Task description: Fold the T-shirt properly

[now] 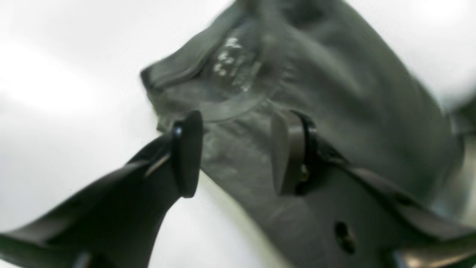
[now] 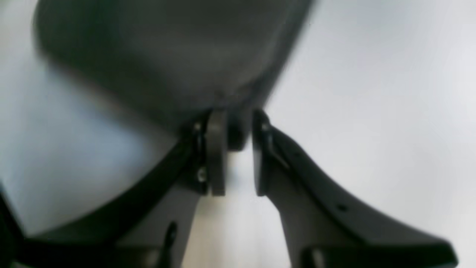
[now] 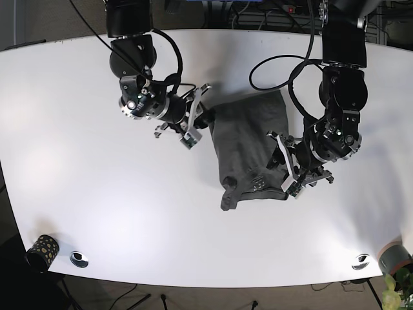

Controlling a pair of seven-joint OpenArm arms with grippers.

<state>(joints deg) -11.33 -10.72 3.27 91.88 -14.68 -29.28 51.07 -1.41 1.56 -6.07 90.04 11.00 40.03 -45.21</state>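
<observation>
Base view: one grey T-shirt (image 3: 248,145) lies partly folded near the middle of the white bench (image 3: 97,213), with its collar end toward the near edge and a sleeve corner sticking out at its lower left. Two arms reach over it. The right gripper (image 3: 205,118) sits at the shirt's upper left edge; the left gripper (image 3: 279,158) sits at the shirt's lower right edge, over the cloth.

Containers are few: one dark cup with pale speckles (image 3: 42,248) stands at the bench's near left corner, and what is inside it cannot be made out. One grey pot (image 3: 395,256) stands at the near right corner with a leafy plant (image 3: 395,290) just beside it. Two round metal discs (image 3: 79,259) rest on the near edge, one at each side.

In the right wrist view the right gripper (image 2: 235,149) has its jaws drawn close on a fold of the T-shirt (image 2: 171,56) edge. In the left wrist view the left gripper (image 1: 234,152) stands about half open above the T-shirt (image 1: 316,96), nothing held, with the collar between the fingers; the view is blurred.
</observation>
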